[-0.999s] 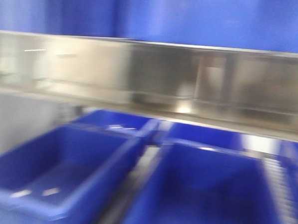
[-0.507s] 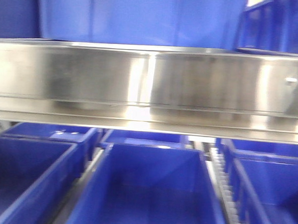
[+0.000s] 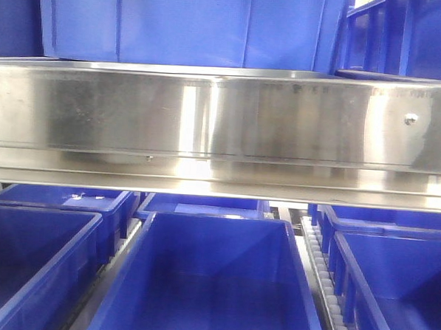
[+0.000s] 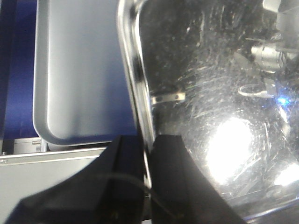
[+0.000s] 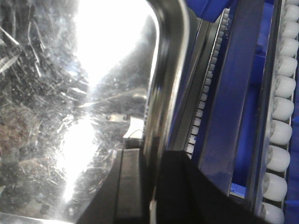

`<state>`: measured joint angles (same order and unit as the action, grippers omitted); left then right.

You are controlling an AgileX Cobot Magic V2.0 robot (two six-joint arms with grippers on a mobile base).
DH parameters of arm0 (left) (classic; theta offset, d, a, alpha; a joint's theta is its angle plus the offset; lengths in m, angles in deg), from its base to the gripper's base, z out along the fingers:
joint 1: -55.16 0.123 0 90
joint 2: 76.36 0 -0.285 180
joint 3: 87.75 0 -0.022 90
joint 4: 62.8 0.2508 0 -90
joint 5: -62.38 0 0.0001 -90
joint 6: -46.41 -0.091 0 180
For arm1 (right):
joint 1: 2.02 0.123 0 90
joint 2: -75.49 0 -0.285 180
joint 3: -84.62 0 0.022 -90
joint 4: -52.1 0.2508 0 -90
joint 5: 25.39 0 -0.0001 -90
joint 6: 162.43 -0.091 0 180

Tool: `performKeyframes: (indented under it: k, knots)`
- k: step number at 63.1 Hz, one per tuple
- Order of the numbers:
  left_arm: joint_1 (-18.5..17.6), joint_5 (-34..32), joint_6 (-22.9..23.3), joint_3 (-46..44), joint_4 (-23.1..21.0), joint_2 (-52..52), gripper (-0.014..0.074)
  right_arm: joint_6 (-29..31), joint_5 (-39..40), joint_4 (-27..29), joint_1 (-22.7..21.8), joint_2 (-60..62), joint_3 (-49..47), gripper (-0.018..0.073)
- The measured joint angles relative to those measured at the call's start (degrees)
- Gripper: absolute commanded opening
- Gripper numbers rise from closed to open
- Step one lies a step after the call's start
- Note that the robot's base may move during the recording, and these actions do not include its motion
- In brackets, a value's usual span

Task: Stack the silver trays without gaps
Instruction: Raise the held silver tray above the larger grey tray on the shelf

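Gripping a scratched silver tray (image 4: 210, 93) by its rims, both arms.
Left gripper (image 4: 148, 161) at 6 o'clock in its wrist view, fingers pinched narrow on the tray's rim; second silver tray (image 4: 79, 74) at 10 o'clock, just beside that rim. Right gripper (image 5: 152, 175) likewise clamped on a rim, tray floor at 9 o'clock, roller track (image 5: 284, 107) at 3. Front view: steel band (image 3: 223, 113) across centre, blue bins (image 3: 214, 283) at 6 o'clock.

The front view is now sharp and level. The steel band (image 3: 135, 109), slanted down toward 4 o'clock a second ago, runs straight from 9 to 3 o'clock. Its screw (image 3: 410, 119) sits slightly nearer 9 o'clock than half a second ago, and one blue bin (image 3: 214, 283) fills 6 o'clock.
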<state>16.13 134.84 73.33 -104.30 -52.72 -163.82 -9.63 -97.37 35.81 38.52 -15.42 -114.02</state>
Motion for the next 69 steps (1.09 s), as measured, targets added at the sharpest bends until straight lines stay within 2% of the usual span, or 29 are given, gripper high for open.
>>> performKeyframes:
  k: [38, 51, 60, 69]
  knots:
    - [0.0, 0.0, 0.0, 0.0, 0.0, -0.73, -0.0048, 0.0, 0.0, -0.09, 0.0, 0.0, 0.0, 0.0061]
    - [0.24, 0.0, -0.68, -1.42, 1.94, -2.94, -0.0048, -0.06, 0.0, 0.46, -0.12, 0.0, 0.0, 0.0061]
    - [2.07, 0.0, -1.84, -5.72, 2.91, -6.17, -0.0048, -1.73, 0.5, 2.28, -2.03, -0.45, -0.57, 0.0061]
    - [5.09, -0.82, -3.06, -9.25, 2.09, -9.68, -0.0048, -1.59, 2.17, 6.54, -6.41, -3.46, -3.23, 0.0061]
